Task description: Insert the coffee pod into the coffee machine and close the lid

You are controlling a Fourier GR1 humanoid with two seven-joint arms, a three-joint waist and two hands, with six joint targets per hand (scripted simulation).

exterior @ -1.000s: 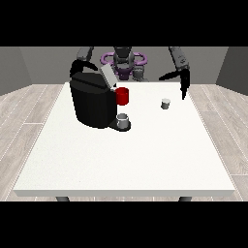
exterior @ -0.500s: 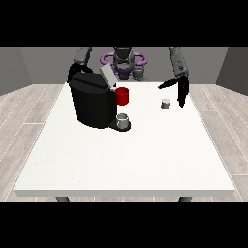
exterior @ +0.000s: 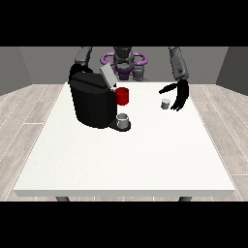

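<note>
A small grey coffee pod [exterior: 165,103] stands on the white table [exterior: 126,155] at the far right. The hand at the view's right [exterior: 178,95] hovers just over and beside the pod, fingers spread open around it, holding nothing. The black coffee machine [exterior: 92,101] stands at the far left with its grey lid [exterior: 108,76] raised and tilted. A red part [exterior: 122,96] sticks out of its front above a grey cup [exterior: 123,120] on its base. The hand at the view's left is partly hidden behind the machine; its upper part shows above it.
The robot's torso with a purple ring [exterior: 123,60] stands behind the table's far edge. Wooden floor lies around the table. Broad white tabletop stretches from the machine and pod to the near edge.
The hand at the view's right has come down and in toward the pod, from beside the table's far right edge to right over it. The machine and lid have not moved.
</note>
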